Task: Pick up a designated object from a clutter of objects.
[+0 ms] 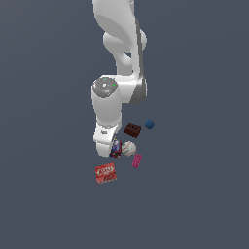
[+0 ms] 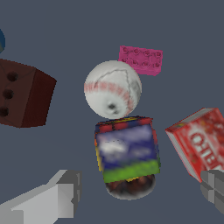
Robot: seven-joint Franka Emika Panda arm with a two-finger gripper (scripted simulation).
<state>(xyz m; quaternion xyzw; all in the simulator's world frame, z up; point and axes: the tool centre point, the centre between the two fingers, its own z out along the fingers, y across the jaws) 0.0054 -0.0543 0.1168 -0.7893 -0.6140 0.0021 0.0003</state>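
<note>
A: Target?

B: The multicoloured cube [image 2: 127, 153], blue and white face toward the wrist camera, green strip on one edge, red and yellow trim. It sits right against the white baseball [image 2: 112, 89]; looks like touching. In the exterior view the cube [image 1: 115, 148] is mostly hidden behind the gripper [image 1: 108, 146].

A: Jaws?

B: Apart. Two grey fingers [image 2: 52, 197] show at the frame corners in the wrist view, cube between them, nothing clamped.

A: Step?

B: Looks like final descent before the grasp. To do it well: stay centred on the cube, drop straight, close on the two free side faces. The finger line seems to clear the baseball, but the red packet [image 2: 199, 140] lies near one finger, so that one could clip it. Go slow; a nudge may roll the ball.

A: Arm pose?

B: Wrist pointing down, hand low over the clutter, links stacked above it. Dark brown brick with holes, blue ball [image 1: 149, 124] and pink brick [image 1: 137, 160] stand apart from the cube.
</note>
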